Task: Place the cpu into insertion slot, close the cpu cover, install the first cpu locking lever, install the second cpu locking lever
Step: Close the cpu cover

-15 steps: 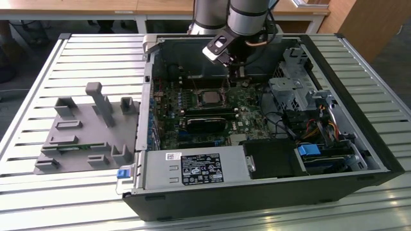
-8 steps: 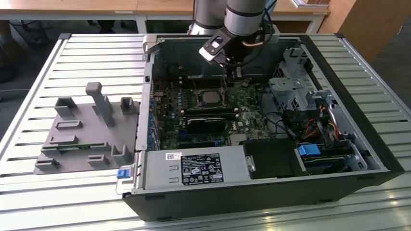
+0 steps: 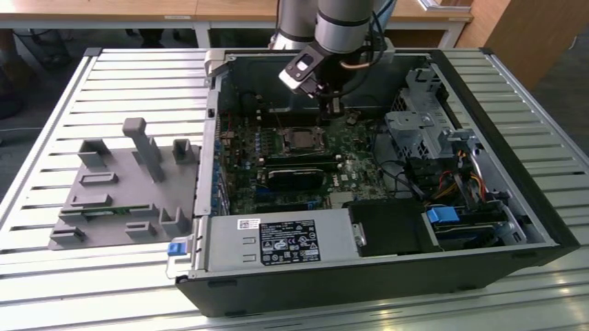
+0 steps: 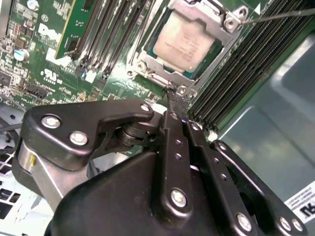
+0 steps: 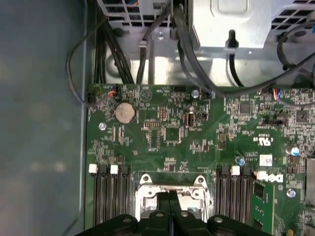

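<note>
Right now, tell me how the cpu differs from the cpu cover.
The cpu is a solid, dull grey plate; the cpu cover is a shinier open frame. The cover is larger and lies over the cpu's edges, the cpu showing through its window. Both are square, flat metal.

Cpu [image 4: 186,43] framed by cover [image 4: 162,76] on board [image 5: 167,132], memory slots [image 4: 106,34] on both sides, gripper [image 4: 171,96] at the cover's edge; board inside case [image 3: 368,289], case on table [image 3: 55,276], fixture [image 3: 110,200] beside it at the exterior view's left.

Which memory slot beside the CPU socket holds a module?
The outermost one, farthest from the coin battery: a green module stands in it; the others look empty.
</note>
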You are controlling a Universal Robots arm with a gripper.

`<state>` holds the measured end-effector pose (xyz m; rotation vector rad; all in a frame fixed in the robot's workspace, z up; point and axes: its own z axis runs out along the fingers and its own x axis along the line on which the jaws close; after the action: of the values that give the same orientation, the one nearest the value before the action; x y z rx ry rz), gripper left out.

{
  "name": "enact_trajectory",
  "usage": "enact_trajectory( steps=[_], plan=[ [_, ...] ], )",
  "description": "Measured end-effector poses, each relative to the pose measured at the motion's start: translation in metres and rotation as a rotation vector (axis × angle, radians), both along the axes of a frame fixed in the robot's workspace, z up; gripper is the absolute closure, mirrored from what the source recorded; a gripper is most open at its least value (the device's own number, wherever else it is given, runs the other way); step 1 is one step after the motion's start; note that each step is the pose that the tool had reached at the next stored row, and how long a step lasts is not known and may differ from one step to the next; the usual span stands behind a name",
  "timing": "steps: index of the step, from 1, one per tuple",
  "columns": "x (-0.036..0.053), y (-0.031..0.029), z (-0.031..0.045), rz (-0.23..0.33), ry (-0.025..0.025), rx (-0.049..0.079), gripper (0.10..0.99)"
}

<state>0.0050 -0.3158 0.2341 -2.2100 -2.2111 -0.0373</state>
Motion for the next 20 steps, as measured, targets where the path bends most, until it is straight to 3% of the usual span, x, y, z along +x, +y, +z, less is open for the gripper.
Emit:
enact_trajectory(
  steps=[11, 20],
  plan=[
    [-0.0113, -0.0030, -0.0039, 0.000, 0.0002, 0.000, 0.976],
    [-0.0273, -0.0039, -0.0105, 0.000, 0.0004, 0.000, 0.976]
  ],
)
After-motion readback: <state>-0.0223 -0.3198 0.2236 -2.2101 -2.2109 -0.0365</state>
